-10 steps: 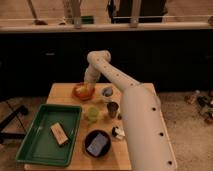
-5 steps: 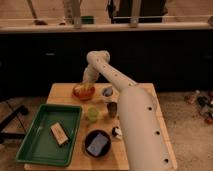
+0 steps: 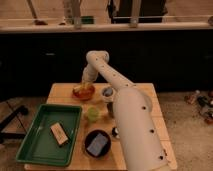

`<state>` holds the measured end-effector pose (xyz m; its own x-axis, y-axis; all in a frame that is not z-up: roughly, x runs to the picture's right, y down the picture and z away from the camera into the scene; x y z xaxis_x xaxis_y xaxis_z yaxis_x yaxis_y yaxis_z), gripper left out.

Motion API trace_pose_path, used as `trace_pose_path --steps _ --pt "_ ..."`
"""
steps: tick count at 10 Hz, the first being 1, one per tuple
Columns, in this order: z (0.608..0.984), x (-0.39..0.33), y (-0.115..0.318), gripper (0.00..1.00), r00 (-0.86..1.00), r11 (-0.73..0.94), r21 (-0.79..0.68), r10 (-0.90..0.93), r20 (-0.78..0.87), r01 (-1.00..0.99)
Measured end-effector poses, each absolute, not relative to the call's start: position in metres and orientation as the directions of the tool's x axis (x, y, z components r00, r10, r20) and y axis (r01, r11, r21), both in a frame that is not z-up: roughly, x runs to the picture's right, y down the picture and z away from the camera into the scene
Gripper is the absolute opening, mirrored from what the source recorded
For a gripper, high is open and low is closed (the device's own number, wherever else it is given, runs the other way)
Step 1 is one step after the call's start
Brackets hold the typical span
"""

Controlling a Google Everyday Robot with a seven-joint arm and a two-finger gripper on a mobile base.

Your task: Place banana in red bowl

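End effector point(image 3: 85, 83) over red bowl point(image 3: 82, 94) — banana point(image 3: 85, 88) there, axis unclear.

- The gripper point(image 3: 85, 84) sits low over the red bowl point(image 3: 83, 94) at the far left of the table point(image 3: 60, 91), and its outline blurs into the bowl.
- The banana cannot be told apart from the gripper.
- The arm point(image 3: 132, 125) hides the table's near right part and runs off the bottom edge.
- A small object point(image 3: 114, 132) is half hidden by the arm and cannot be identified.

The smooth white plastic-looking arm point(image 3: 131, 115) has its gripper point(image 3: 85, 86) over the red bowl point(image 3: 75, 93) on the matt wooden table point(image 3: 60, 92).
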<state>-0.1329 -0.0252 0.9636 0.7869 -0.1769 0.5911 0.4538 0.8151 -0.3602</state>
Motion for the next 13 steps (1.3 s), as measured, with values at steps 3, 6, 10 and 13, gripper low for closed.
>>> trace_pose_path --steps 3,6,10,13 --pt "0.968 -0.136 -0.023 0.54 0.775 0.813 -0.369 -0.151 0.613 0.451" --pt "0.969 -0.135 -0.022 0.79 0.772 0.815 -0.373 -0.136 0.621 0.444" --pt "0.967 -0.128 -0.022 0.80 0.770 0.822 -0.369 -0.125 0.626 0.433" --pt "0.963 -0.118 -0.024 0.80 0.773 0.835 -0.359 -0.118 0.624 0.417"
